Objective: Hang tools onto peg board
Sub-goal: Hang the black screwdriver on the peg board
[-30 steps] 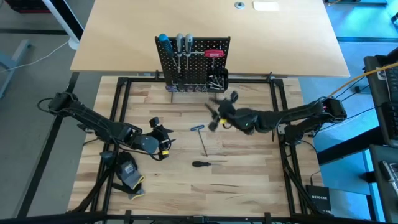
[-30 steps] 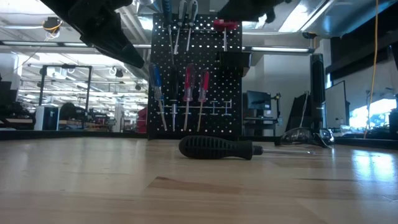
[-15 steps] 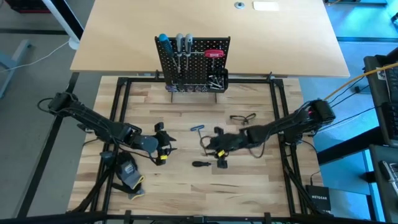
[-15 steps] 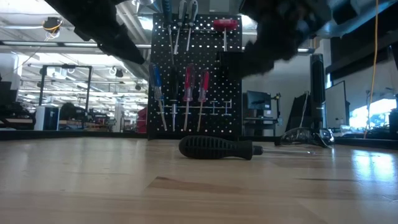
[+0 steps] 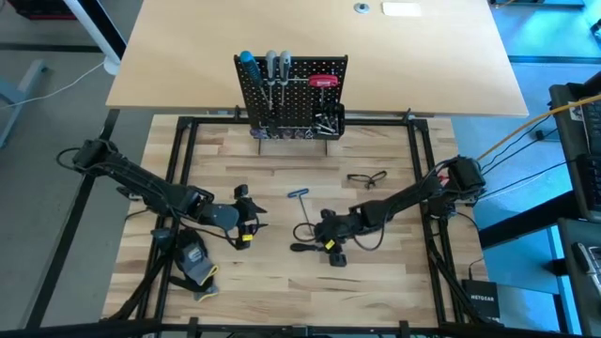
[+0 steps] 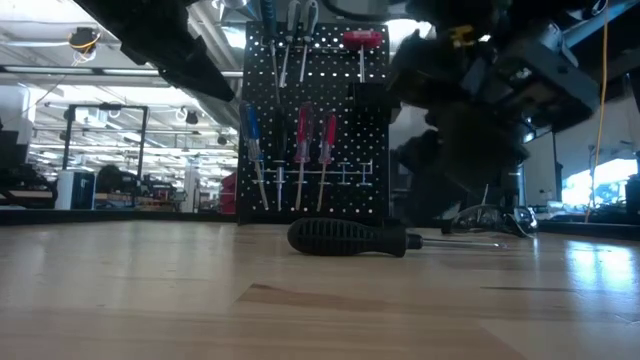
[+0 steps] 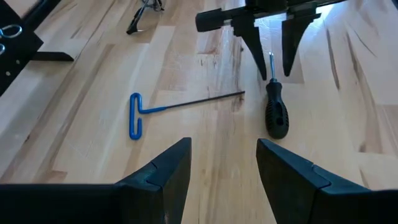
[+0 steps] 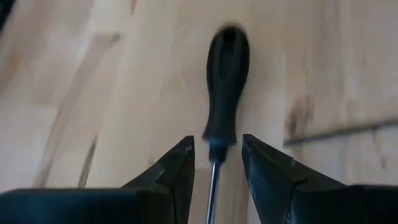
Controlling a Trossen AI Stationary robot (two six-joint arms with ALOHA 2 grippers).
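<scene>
Up on the peg board (image 5: pixel 291 94), small black bin (image 5: pixel 329 121) with silver bits.

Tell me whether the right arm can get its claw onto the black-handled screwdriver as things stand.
Probably yes. The right claw is open and straddles the shaft of the black-handled screwdriver, which lies flat on the table with nothing between them.
</scene>
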